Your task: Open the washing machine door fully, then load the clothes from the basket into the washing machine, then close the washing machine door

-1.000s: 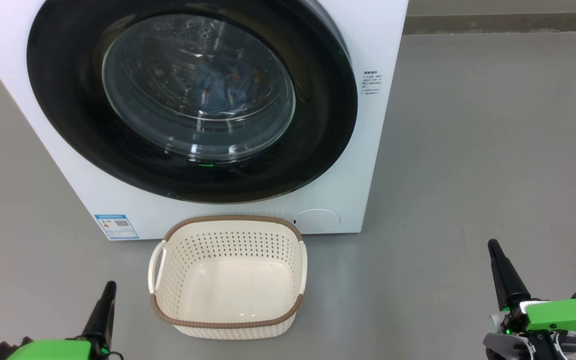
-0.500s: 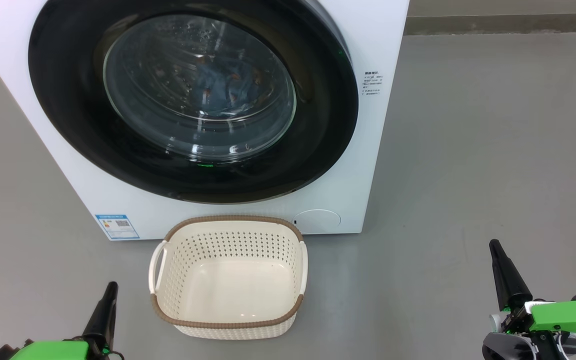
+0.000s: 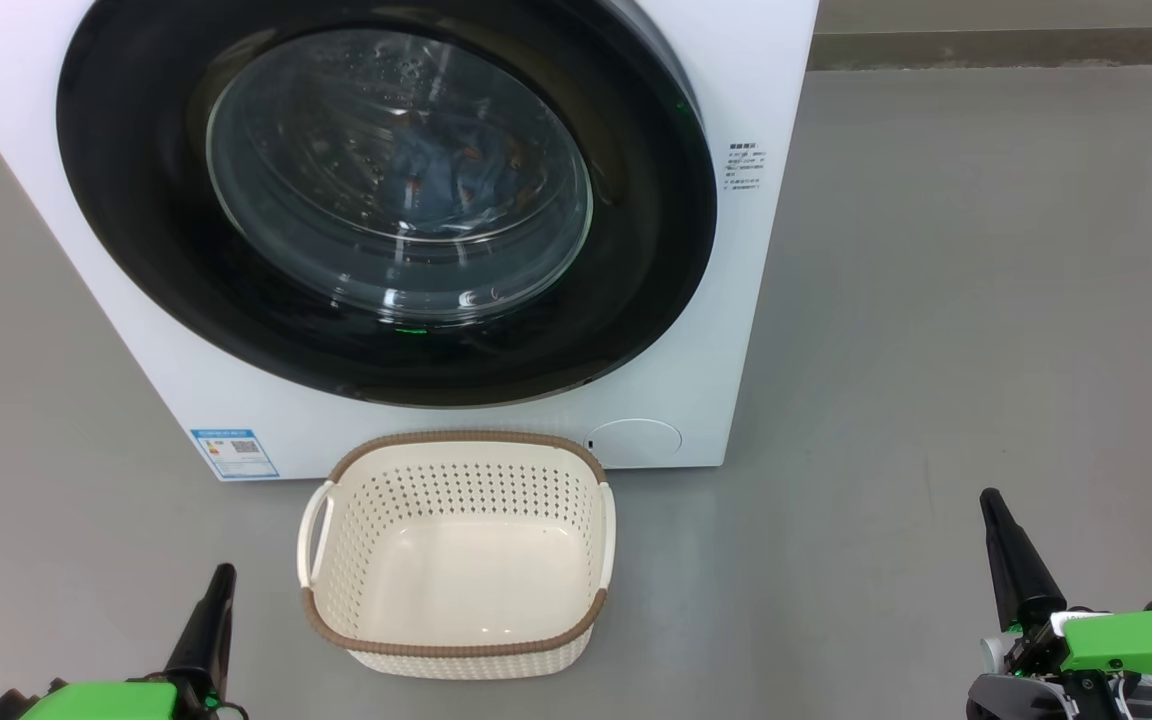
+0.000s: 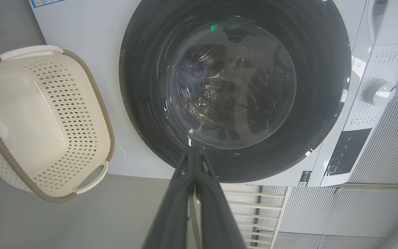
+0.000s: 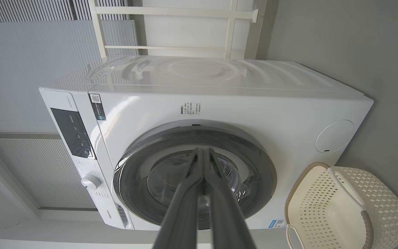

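washing machine door (image 3: 386, 200) sits flush on the washing machine (image 3: 756, 300). The clothes (image 3: 451, 170) are inside, behind the bulging clear glass. basket (image 3: 456, 438) is empty on the floor (image 3: 936, 300), at the machine's front bottom edge. left gripper (image 3: 219, 582) and right gripper (image 3: 992, 512) are low, fingers pressed together, empty.

Risk: the door may not be clicked home, can't tell. Soft fabric pinched at its edge would spring it. It's glossy black and slippery to push. The basket is perforated cream plastic.

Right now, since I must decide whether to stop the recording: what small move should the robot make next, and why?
Probably just park both arms and stop. The door looks shut on the washing machine, blue clothes show behind its glass, the basket is empty, and the left gripper and right gripper hang low with fingers closed, touching nothing. The job looks done.
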### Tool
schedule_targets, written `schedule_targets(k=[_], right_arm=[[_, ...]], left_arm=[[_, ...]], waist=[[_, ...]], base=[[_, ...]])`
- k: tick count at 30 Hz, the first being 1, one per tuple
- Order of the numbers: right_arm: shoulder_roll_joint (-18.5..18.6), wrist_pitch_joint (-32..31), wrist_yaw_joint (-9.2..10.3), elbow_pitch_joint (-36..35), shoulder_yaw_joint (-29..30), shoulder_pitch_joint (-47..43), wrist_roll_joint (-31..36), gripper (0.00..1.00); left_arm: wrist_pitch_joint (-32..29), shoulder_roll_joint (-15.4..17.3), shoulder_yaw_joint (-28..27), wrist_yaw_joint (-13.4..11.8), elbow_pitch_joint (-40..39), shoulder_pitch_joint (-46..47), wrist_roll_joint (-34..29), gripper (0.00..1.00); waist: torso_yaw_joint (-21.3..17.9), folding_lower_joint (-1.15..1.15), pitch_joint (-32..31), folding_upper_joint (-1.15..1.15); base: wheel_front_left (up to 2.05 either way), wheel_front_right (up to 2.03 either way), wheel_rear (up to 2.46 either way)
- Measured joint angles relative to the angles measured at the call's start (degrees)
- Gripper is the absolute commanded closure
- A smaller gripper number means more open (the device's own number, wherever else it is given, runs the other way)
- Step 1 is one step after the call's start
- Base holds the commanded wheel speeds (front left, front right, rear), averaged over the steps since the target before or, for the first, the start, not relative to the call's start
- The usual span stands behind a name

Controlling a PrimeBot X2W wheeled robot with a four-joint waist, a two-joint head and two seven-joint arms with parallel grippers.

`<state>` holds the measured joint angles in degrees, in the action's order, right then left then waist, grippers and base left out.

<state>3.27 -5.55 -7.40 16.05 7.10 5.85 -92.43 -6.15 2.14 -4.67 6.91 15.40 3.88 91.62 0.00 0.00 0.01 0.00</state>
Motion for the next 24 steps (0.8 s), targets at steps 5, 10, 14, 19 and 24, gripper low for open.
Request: schedule_targets(k=[5,10,14,19,24], right_arm=[[-0.01,0.00,0.00,0.00,0.01,0.00,0.00,1.00],[-0.03,-0.01,0.00,0.00,0.04,0.00,0.00,1.00],[-0.05,-0.25,0.00,0.00,0.07,0.00,0.00,1.00],[-0.07,-0.25,0.00,0.00,0.09,0.00,0.00,1.00],[-0.07,-0.25,0.00,0.00,0.10,0.00,0.00,1.00]], left_arm=[[0.00,0.00,0.00,0.00,0.02,0.00,0.00,1.00],[0.00,0.00,0.00,0.00,0.02,0.00,0.00,1.00],[0.00,0.00,0.00,0.00,0.03,0.00,0.00,1.00],[0.00,0.00,0.00,0.00,0.03,0.00,0.00,1.00],[0.00,0.00,-0.01,0.00,0.03,0.00,0.00,1.00]], waist=[[0.00,0.00,0.00,0.00],[0.00,0.00,0.00,0.00],[0.00,0.00,0.00,0.00],[0.00,0.00,0.00,0.00],[0.00,0.00,0.00,0.00]], base=[[0.00,0.00,0.00],[0.00,0.00,0.00],[0.00,0.00,0.00],[0.00,0.00,0.00],[0.00,0.00,0.00]])
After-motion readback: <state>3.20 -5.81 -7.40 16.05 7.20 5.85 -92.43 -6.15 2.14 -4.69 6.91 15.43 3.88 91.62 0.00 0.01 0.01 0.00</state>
